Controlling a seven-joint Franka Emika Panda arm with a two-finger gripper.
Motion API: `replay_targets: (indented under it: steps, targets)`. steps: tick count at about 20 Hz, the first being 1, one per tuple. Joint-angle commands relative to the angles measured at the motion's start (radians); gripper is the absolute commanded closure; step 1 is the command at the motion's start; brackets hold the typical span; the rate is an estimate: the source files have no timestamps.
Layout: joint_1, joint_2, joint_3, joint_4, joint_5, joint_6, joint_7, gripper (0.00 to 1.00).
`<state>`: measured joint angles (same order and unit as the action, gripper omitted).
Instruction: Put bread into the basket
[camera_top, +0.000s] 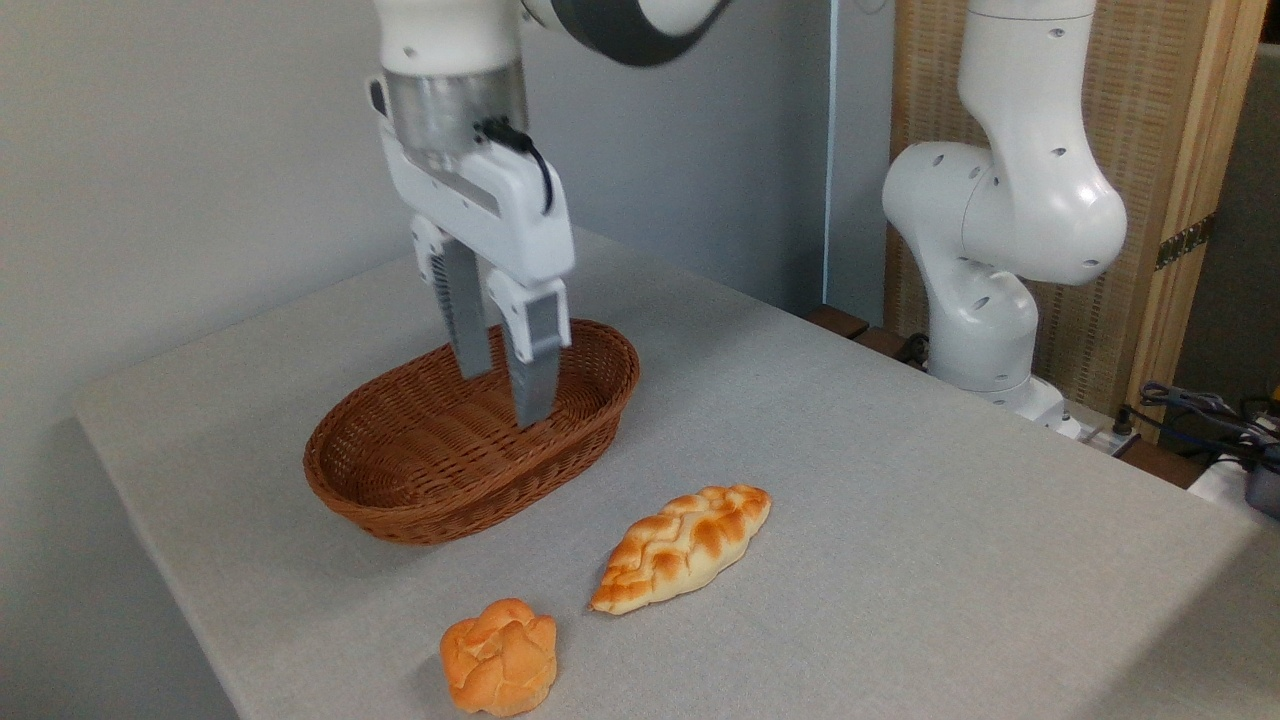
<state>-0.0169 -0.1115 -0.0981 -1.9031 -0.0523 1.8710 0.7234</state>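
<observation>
Camera view from the front of the desk (900, 520): the basket (430, 480), an oval of reddish-brown wicker, sits toward the left of the grey surface and holds nothing. Above the middle of the basket hangs the gripper (505, 398), pointing straight down, its two grey fingers (533, 365) spread wide open with nothing between them; the tips show against the basket's inside, though whether they touch the weave cannot be told. The bread (683, 547), a braided loaf with pointed ends and browned ridges, lies flat on the desk to the near right of the basket, clear of its rim and set at a slant. A small round knobbly roll (499, 656) rests nearer the desk's front edge, in front of the basket and just left of the bread's lower tip, apart from both. The arm's white base (985, 300) stands beyond the desk, far right of the basket.
</observation>
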Motion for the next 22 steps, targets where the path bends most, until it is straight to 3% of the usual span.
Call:
replay_targets:
  steps: [1, 7, 11, 20, 22]
  targets:
    - [0.003, -0.092, 0.032, -0.190, 0.005, 0.054, 0.036, 0.00]
    - [0.003, -0.125, 0.172, -0.261, 0.072, 0.057, 0.246, 0.00]
    - [0.003, -0.126, 0.175, -0.390, 0.075, 0.186, 0.257, 0.00]
    - [-0.001, -0.122, 0.172, -0.491, 0.072, 0.304, 0.257, 0.00]
    - [-0.001, -0.117, 0.172, -0.498, 0.072, 0.315, 0.261, 0.28]
